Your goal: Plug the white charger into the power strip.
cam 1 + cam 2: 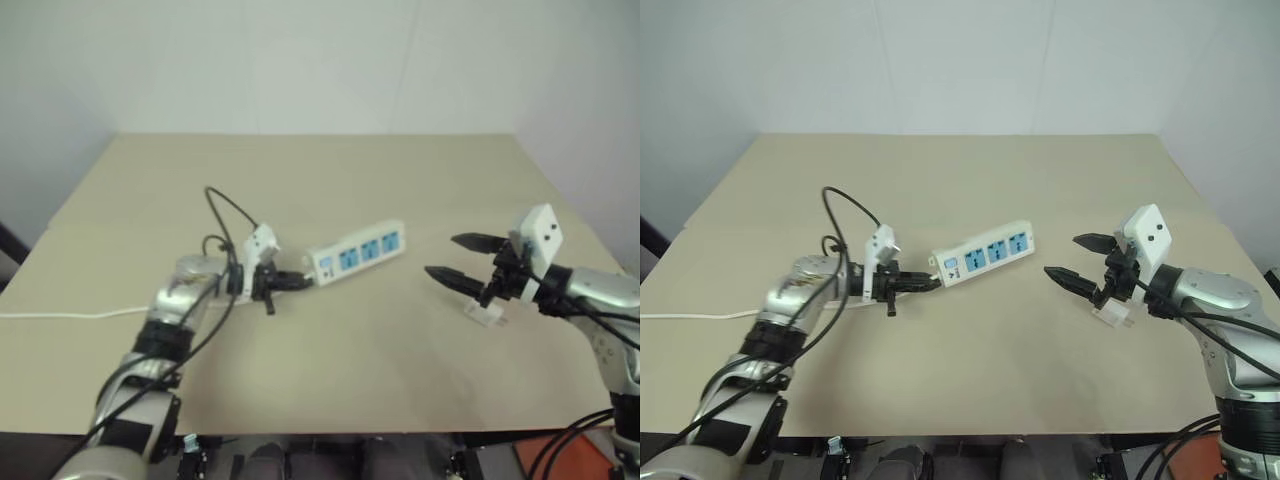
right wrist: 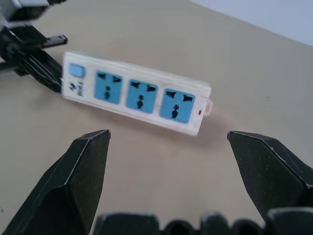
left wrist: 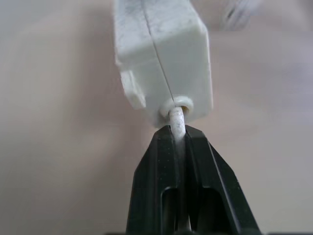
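Where wrist view closes in: cord [image 3: 177, 121] (seemingly) between fingers [image 3: 155, 169].

A beige table [image 1: 970, 170] fills the middle — matte, evenly lit, with soft shadows. Behind its far edge rises a plain white wall [image 1: 960, 60] (faint vertical seams run down it). A dark strip of floor [image 1: 652, 235] shows at the table's near edge.

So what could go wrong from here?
The left fingers pinch only the thin cord at the power strip's end, so the strip could swivel when pushed. The white charger lies loose near the open right fingers; being small, it might get nudged away or gripped crooked.
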